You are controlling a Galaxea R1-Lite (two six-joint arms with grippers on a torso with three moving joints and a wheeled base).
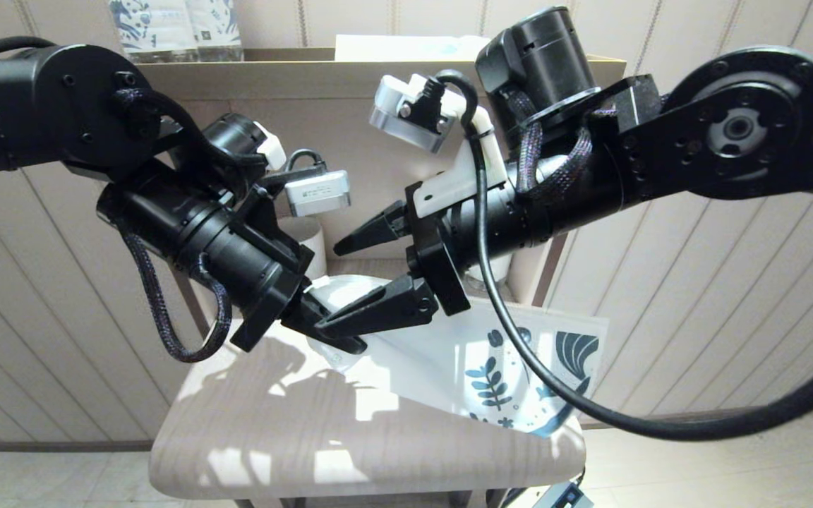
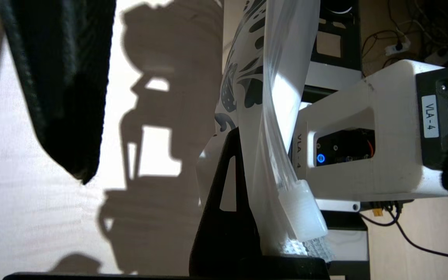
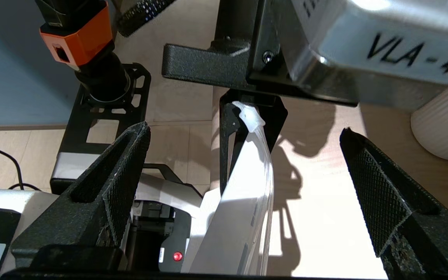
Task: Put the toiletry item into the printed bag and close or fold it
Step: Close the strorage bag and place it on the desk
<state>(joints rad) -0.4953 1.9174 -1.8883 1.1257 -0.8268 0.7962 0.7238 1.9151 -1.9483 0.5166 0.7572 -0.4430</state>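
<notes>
The printed bag point(image 1: 519, 367), white with dark blue leaves, hangs tilted above the table. My left gripper point(image 1: 339, 339) is shut on its unprinted zip end. In the left wrist view the bag point(image 2: 274, 77) runs away from the black finger point(image 2: 224, 202), and a translucent zip slider point(image 2: 303, 212) sits right at the grip. My right gripper point(image 1: 329, 288) is open, with one finger above that held end and one in front of it. In the right wrist view the bag point(image 3: 228, 217) passes between the spread fingers point(image 3: 123, 175) without touching either. No toothbrush shows in any view.
The bag hangs over a pale wooden table point(image 1: 308, 423). A white ribbed cup point(image 1: 311, 240) stands behind the grippers. On the shelf behind are blue-patterned packs point(image 1: 173, 28) and a flat white and light blue packet point(image 1: 406, 46).
</notes>
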